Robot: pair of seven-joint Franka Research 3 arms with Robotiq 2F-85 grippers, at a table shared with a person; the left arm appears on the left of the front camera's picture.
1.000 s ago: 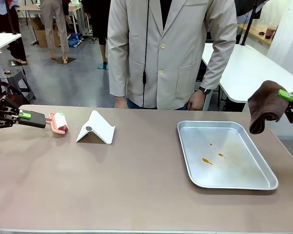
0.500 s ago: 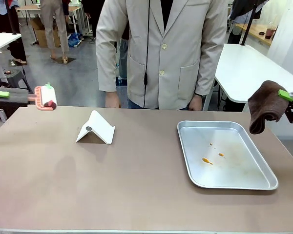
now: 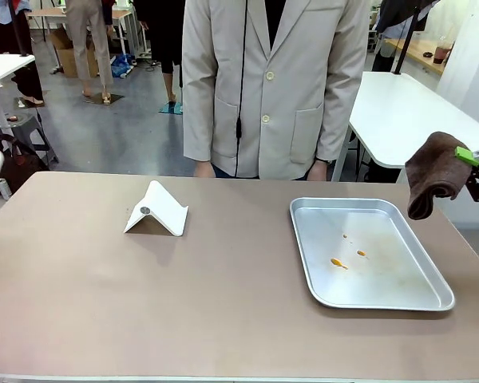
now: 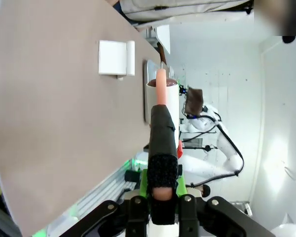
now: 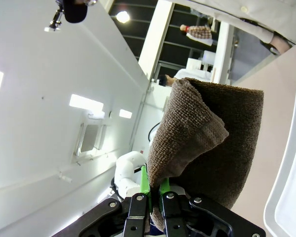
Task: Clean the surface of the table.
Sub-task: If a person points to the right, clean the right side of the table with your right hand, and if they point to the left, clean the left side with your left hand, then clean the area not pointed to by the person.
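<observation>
Left claw: clamped on lint roller; over the past second it has swung out past the tabletop left edge, so the rolling pass looks finished.
Right claw: pinching brown cloth, raised beside the right edge.
Tabletop: bare taupe, mid-frame.
Obstacles: white folded stand, stained metal tray.

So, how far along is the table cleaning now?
Done: nothing clearly; the table looks unmarked. In hand: the right gripper holds a cloth raised beside the table's right edge, and the left gripper holds a roller by its left edge. Left: wiping the top, where a stand and a tray with orange spots sit.
</observation>
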